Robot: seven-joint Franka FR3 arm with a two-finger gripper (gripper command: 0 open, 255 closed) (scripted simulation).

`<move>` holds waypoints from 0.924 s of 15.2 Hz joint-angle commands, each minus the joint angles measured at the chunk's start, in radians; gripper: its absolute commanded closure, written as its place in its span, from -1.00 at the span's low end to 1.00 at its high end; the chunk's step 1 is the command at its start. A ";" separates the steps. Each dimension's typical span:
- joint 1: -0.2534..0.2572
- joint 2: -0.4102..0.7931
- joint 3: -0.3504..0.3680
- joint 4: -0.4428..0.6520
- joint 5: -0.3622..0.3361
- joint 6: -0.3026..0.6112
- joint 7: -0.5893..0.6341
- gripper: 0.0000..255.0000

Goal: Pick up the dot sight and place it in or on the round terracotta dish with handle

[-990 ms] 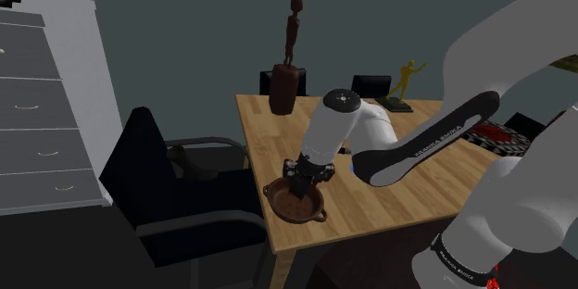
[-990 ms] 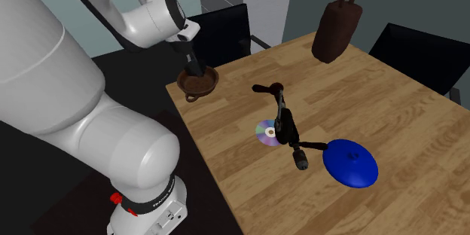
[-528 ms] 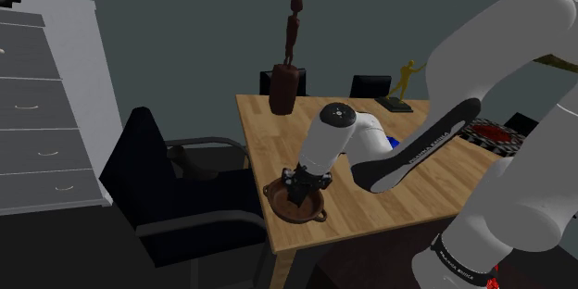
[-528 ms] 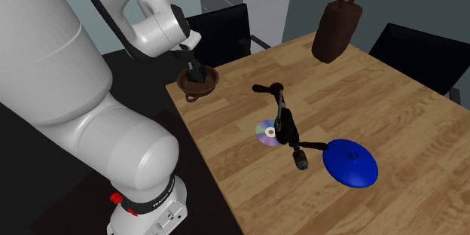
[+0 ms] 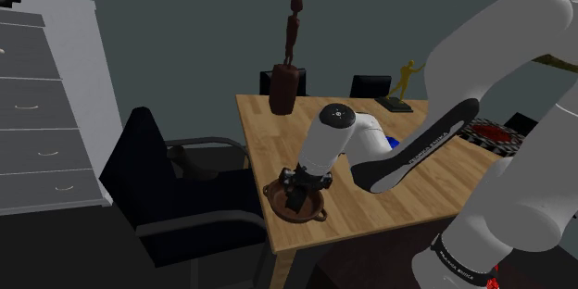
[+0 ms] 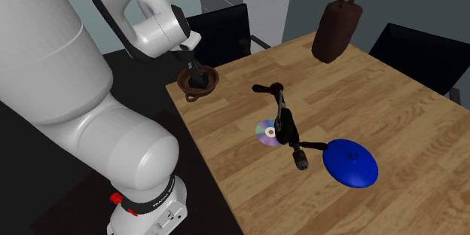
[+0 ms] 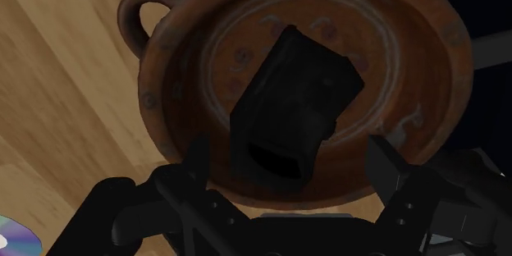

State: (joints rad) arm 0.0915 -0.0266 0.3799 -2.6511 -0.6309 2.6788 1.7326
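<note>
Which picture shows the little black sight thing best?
The wrist view: the dot sight lies whole in the brown dish, close up. In the shoulder and second exterior views it is a small dark lump beneath the pincer.

Wrist view: the round dish [image 7: 160, 102] has its rim farthest from the hand [image 7: 290, 144] cut by the picture's edge. A shiny disc [image 7: 15, 240] is cropped at the corner. Second exterior view: the brown statue [image 6: 337, 26] is cropped above.
</note>
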 commanded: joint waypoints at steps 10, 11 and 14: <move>0.065 -0.158 0.005 -0.017 0.224 -0.108 -0.157 -1.00; 0.065 -0.158 0.005 -0.017 0.224 -0.108 -0.157 -1.00; 0.065 -0.158 0.005 -0.017 0.224 -0.108 -0.157 -1.00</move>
State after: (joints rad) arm 0.1564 -0.1837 0.3851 -2.6679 -0.4085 2.5715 1.5762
